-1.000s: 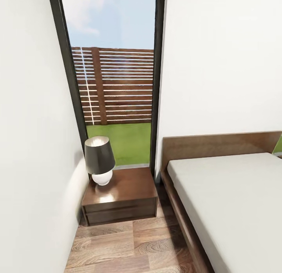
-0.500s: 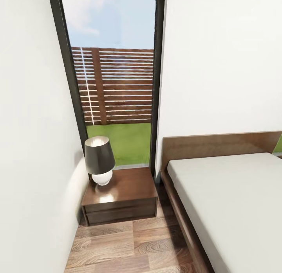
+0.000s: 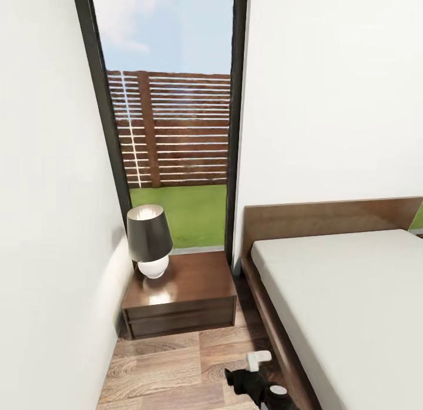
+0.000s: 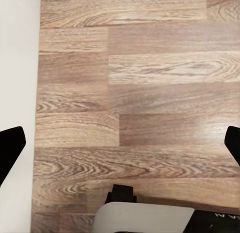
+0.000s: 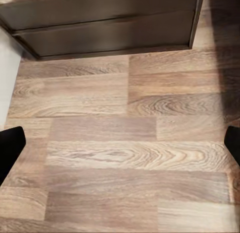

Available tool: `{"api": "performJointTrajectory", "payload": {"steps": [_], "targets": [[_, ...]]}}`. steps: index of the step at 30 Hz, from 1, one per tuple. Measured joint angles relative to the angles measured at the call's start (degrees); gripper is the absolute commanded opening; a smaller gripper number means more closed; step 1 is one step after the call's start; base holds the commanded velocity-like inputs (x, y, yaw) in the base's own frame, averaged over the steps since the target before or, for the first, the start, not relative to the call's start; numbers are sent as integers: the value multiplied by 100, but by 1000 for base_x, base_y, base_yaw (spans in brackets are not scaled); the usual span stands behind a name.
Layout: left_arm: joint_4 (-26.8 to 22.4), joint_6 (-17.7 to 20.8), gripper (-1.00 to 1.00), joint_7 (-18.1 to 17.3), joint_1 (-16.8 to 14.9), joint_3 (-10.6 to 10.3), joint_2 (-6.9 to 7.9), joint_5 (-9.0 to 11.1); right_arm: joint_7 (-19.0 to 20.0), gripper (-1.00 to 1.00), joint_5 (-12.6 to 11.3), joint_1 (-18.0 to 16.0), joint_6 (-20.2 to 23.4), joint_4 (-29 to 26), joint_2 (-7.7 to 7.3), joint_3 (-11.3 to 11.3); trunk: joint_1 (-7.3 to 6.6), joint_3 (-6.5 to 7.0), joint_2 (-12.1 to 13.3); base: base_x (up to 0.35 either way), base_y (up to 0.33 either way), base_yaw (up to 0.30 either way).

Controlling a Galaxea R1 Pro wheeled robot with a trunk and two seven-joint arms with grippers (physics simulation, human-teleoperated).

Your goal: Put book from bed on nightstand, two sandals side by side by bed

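Both hands, the left hand (image 4: 120, 143) and right hand (image 5: 120, 143), are hanging wide open and empty over floor (image 3: 176, 369) in front of nightstand (image 3: 182, 295); book and sandals unsighted, task seemingly undone.

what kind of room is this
Most likely a bedroom: a low bed with a grey mattress and wooden headboard, a nightstand beside it carrying a lamp, and a tall window onto a lawn.

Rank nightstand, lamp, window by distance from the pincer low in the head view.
From the pincer, at the floor beside the bed frame:
1. nightstand, ahead, slightly left.
2. lamp, on the nightstand's far-left corner.
3. window, behind the nightstand.
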Motion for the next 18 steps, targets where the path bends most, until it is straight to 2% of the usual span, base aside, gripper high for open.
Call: {"api": "performJointTrajectory", "payload": {"steps": [2,3,6,8,9,11,13,16,18], "targets": [[-5,19,100,-6,0,-6,1,-4,-2,100,-17,247,892,-1170,-4,30,0,0,0,0,0,0],[-5,19,100,-6,-1,-6,1,-4,-3,100,-15,253,907,-1196,-5,30,0,-1,0,0,0,0],[-16,42,100,-13,-4,-12,-2,-7,-18,100,-34,712,2060,-2843,-14,29,0,0,0,0,0,0],[-30,59,100,-16,-9,-14,-3,-9,-35,100,-42,951,2567,-3743,-21,27,0,0,0,0,0,0],[-30,60,100,-16,-9,-14,-4,-9,-35,100,-38,955,2575,-3760,-21,27,0,-1,1,0,0,0],[-63,98,100,-18,-24,-16,-5,-10,-47,100,-44,1113,2901,-4400,-25,35,0,0,0,0,0,0],[-131,182,100,-20,-49,-29,-4,-15,-55,100,-37,1218,3121,-4817,-30,36,0,0,0,0,0,0],[-216,332,100,-21,-70,-51,-2,-19,-77,100,-20,1289,3248,-5068,-47,32,0,0,0,0,0,0],[-327,524,100,-19,-83,-68,8,-17,-132,100,17,1338,3307,-5190,-108,26,0,0,1,0,0,0]]}}
